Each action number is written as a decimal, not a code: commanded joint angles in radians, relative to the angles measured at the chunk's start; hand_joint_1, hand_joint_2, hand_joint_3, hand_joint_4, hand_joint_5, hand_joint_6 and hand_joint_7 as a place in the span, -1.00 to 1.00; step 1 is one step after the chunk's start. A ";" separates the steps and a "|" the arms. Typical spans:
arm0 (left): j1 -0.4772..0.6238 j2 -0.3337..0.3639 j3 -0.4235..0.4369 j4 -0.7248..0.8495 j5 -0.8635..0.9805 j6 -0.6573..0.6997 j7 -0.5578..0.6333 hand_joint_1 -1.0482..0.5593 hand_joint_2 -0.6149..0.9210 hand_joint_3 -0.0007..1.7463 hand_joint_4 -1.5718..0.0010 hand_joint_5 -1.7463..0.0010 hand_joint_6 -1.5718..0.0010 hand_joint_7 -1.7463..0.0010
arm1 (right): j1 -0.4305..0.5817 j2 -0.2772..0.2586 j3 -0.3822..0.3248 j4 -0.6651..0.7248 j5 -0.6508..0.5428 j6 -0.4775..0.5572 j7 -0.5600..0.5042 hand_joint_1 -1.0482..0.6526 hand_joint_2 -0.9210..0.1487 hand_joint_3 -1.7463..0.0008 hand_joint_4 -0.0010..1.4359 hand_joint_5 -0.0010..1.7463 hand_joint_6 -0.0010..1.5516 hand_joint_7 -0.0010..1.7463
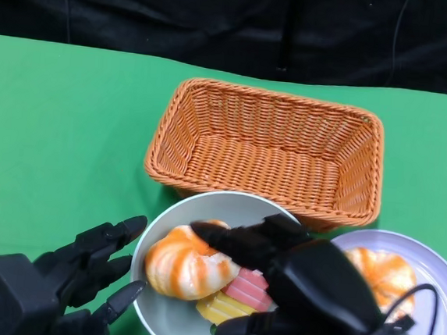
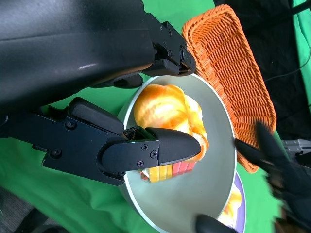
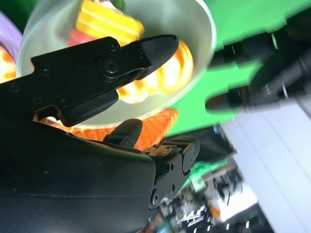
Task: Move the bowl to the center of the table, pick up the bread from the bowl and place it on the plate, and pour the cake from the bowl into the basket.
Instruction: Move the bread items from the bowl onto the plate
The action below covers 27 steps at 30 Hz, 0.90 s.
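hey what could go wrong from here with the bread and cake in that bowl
1. The cake lies tight against the bread in the bowl, so the right hand reaching over them might drag the cake out too.
2. The plate already holds one bread, so a second could roll off its rim.
3. The left hand sits at the bowl's edge without clearly gripping it; the bowl may slide.

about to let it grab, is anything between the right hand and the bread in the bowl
Nothing visible. The right hand hangs over the bowl with its fingers reaching over the bread. The cake sits beside the bread, partly under the hand, not between them.
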 commanded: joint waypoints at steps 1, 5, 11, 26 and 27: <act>0.016 0.001 0.005 -0.013 0.025 -0.017 0.021 -0.54 1.00 -0.40 0.62 0.85 0.64 1.00 | -0.044 -0.003 0.026 0.080 -0.031 -0.016 -0.024 -0.43 -0.86 0.99 -0.61 -0.39 -0.54 -0.94; 0.031 -0.028 -0.005 -0.020 0.073 -0.038 0.066 -0.51 1.00 -0.42 0.60 0.84 0.60 0.98 | -0.090 0.012 0.048 0.174 -0.056 -0.030 -0.069 -0.45 -0.88 0.99 -0.59 -0.41 -0.54 -0.95; 0.047 -0.064 -0.014 -0.015 0.130 -0.064 0.117 -0.51 1.00 -0.44 0.61 0.84 0.59 0.98 | -0.171 0.050 0.085 0.319 -0.109 -0.018 -0.145 -0.46 -0.89 1.00 -0.61 -0.45 -0.54 -0.97; 0.058 -0.100 -0.030 0.039 0.208 -0.168 0.156 -0.53 1.00 -0.41 0.59 0.82 0.57 0.98 | -0.257 0.100 0.146 0.518 -0.161 -0.034 -0.336 -0.17 -0.99 0.98 -0.13 -0.19 -0.08 -0.79; 0.059 -0.104 -0.028 0.038 0.206 -0.168 0.157 -0.53 1.00 -0.41 0.59 0.82 0.56 0.98 | -0.260 0.102 0.144 0.544 -0.146 -0.074 -0.384 -0.08 -0.99 0.98 0.06 -0.05 0.13 -0.74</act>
